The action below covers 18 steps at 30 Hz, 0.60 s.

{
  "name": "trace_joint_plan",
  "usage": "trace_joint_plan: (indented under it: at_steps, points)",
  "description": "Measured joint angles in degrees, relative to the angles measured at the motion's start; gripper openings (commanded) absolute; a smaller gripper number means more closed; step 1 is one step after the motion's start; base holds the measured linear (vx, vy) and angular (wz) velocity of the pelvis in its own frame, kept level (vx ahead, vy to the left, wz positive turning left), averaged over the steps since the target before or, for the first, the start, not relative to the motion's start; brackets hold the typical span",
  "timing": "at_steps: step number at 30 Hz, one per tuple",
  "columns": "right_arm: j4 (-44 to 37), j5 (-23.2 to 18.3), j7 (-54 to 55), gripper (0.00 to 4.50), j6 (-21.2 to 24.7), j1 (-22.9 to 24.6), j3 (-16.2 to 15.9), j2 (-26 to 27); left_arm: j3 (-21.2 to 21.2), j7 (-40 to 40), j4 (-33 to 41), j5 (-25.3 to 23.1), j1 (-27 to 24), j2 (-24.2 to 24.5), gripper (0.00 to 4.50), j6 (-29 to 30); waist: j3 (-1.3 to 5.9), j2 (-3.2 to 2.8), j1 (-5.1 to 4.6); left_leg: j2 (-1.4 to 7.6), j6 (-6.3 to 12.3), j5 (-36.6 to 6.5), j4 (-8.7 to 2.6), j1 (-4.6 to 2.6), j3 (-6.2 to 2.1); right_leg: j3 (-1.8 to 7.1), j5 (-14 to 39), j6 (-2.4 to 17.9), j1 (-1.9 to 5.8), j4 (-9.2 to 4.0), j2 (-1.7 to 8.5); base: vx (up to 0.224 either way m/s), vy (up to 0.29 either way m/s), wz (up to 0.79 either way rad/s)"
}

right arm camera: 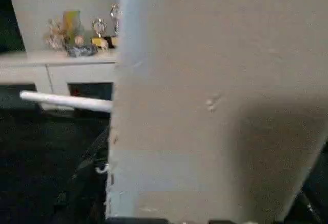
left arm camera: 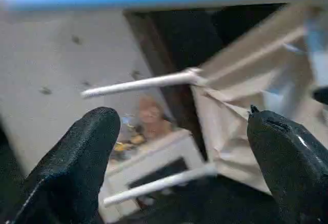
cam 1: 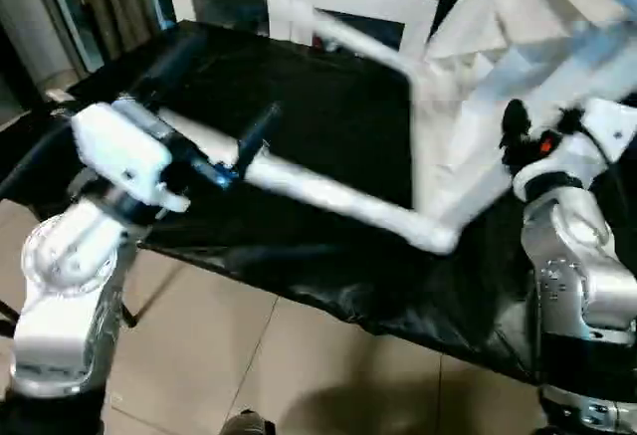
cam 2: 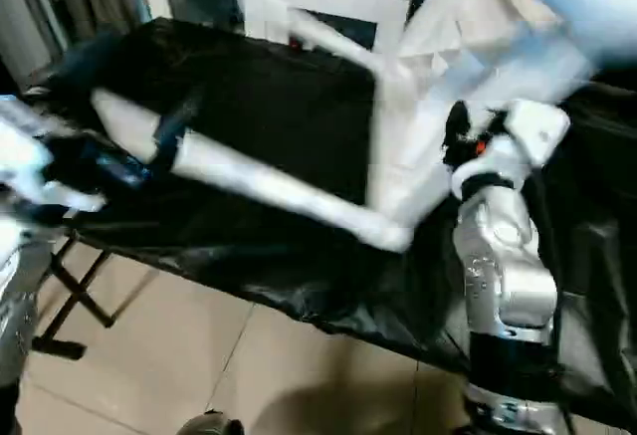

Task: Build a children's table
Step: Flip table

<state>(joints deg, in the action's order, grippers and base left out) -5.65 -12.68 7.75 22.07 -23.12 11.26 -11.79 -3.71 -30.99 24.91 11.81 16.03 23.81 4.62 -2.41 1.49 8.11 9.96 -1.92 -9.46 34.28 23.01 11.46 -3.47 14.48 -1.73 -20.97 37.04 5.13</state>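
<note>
The left jaws stood released, nothing between them, beside a long white cylindrical plastic leg fitted into the tilted white plastic tabletop over the black-covered desk. The right jaws' state could not be told. Steadying that leg near its socket likely served best.

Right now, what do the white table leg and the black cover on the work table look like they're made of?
The leg looks like smooth white plastic, a plain tube with an even, faintly glossy surface, though painted metal can't be ruled out. The black cover looks like thin plastic sheeting or coated fabric: it wrinkles and catches highlights where it hangs over the table's front edge.
</note>
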Motion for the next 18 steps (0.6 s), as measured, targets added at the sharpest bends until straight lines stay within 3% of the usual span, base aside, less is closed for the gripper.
trace_joint_plan:
  at_steps: [4,10,14,15,18]
  points:
    - [0.65,4.42,3.06,1.97,0.5,-0.61,-2.99,-0.21,2.15,-6.49,-4.06,4.31,5.14,3.13,4.5,5.67,0.03,0.58,0.17,-0.06,-0.15,0.09,0.01,0.0,0.03,0.03,-0.08,-0.13,-0.03,-0.02,0.06,0.0,0.0,0.0]
    - [5.04,8.02,4.93,1.96,-0.2,-3.8,-5.01,1.13,7.68,-13.32,-10.88,3.77,13.29,5.45,4.5,10.38,0.0,1.1,-0.08,-0.09,-0.32,0.19,0.02,-0.02,0.04,0.12,-0.34,-0.24,-0.04,0.0,0.08,0.0,0.0,0.0]
    - [11.73,9.46,4.79,1.96,-3.11,-7.86,-6.63,2.67,11.23,-13.48,-18.19,-1.67,22.39,4.16,4.5,6.09,-0.17,1.27,-0.65,-0.08,-0.57,0.34,-0.01,-0.08,-0.03,0.12,-0.65,-0.17,-0.12,-0.02,0.08,0.0,0.0,0.0]
    - [13.03,9.76,4.77,2.52,-3.94,-8.6,-6.93,3.08,11.38,-12.86,-19.32,-2.93,24.38,3.8,4.5,4.65,-0.16,1.3,-1.06,-0.08,-0.58,0.34,-0.02,-0.08,-0.04,0.11,-0.69,-0.16,-0.14,-0.05,0.08,0.0,0.0,0.0]
    - [16.44,10.09,4.33,2.73,-6.29,-9.5,-8.07,3.99,11.69,-10.08,-23.34,-8.53,30.05,3.84,4.5,-2.37,-0.19,1.24,-2.2,-0.08,-0.58,0.34,-0.03,-0.12,-0.08,0.11,-0.85,-0.08,-0.22,-0.05,0.08,0.0,0.0,0.0]
